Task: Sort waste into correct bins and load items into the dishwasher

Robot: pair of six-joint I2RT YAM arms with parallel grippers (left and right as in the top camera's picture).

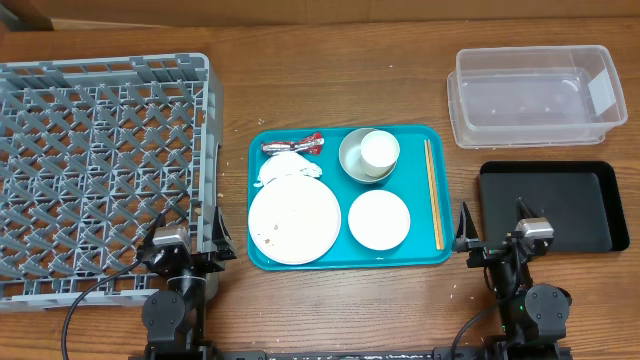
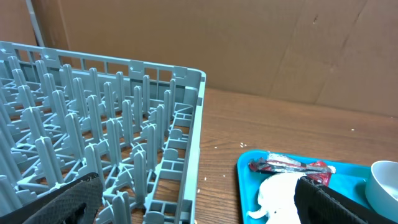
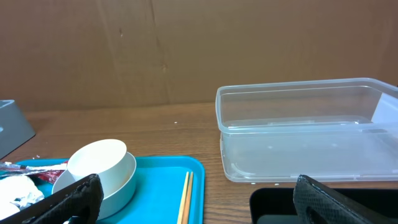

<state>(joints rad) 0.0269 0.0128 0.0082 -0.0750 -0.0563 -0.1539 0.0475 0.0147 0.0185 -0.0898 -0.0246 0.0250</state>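
On the teal tray [image 1: 420,255] lie the red-and-silver wrapper [image 1: 292,145], the white napkin [image 1: 283,168], the large white plate [image 1: 293,222] with crumbs, the small white dish [image 1: 379,219], and the white cup [image 1: 379,150] inside the white bowl [image 1: 350,163]. The grey dish rack [image 1: 100,170] stands at left. The clear tub [image 1: 535,95] and black tray [image 1: 555,205] are at right. My left gripper [image 1: 190,245] is open at the rack's front right corner. My right gripper [image 1: 492,240] is open between the teal tray and black tray. Both are empty.
Wooden chopsticks [image 1: 433,192] lie along the teal tray's right side. The wrapper [image 2: 289,166] and napkin [image 2: 277,193] show in the left wrist view beside the rack [image 2: 124,124]. The cup [image 3: 99,163], chopsticks [image 3: 185,199] and tub [image 3: 305,127] show in the right wrist view.
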